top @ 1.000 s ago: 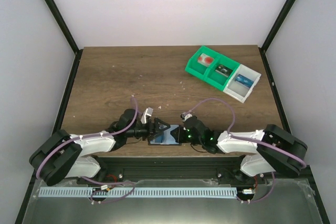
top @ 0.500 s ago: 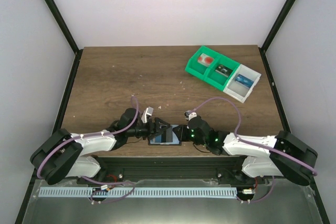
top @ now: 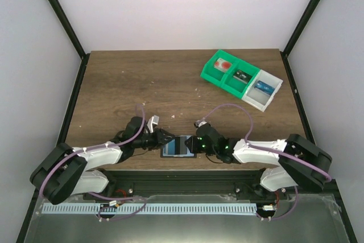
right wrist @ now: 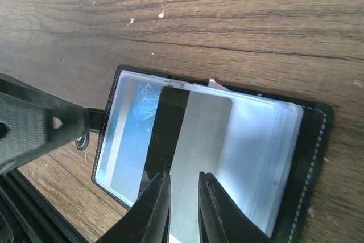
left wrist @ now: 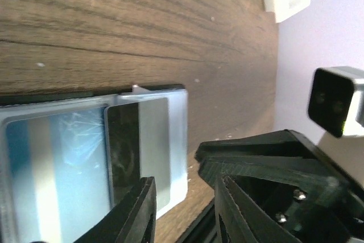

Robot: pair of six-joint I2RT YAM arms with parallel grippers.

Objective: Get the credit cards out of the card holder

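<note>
Found the card holder [top: 177, 146] open at the middle of the counter's [top: 142, 78] near edge, striped card [right wrist: 199, 135] half out, left claw [left wrist: 181, 197] slightly parted at its tab, right claw [right wrist: 183, 181] nearly shut over the card, grip unclear; judged extraction underway, needing a firm pinch and outward pull.

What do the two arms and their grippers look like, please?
Both the left arm and right arm have white shells between bulky black joints, with a purple cable looping along each. The left gripper and right gripper are black, with matt plastic fingers. Small green lights glow on the right wrist.
</note>
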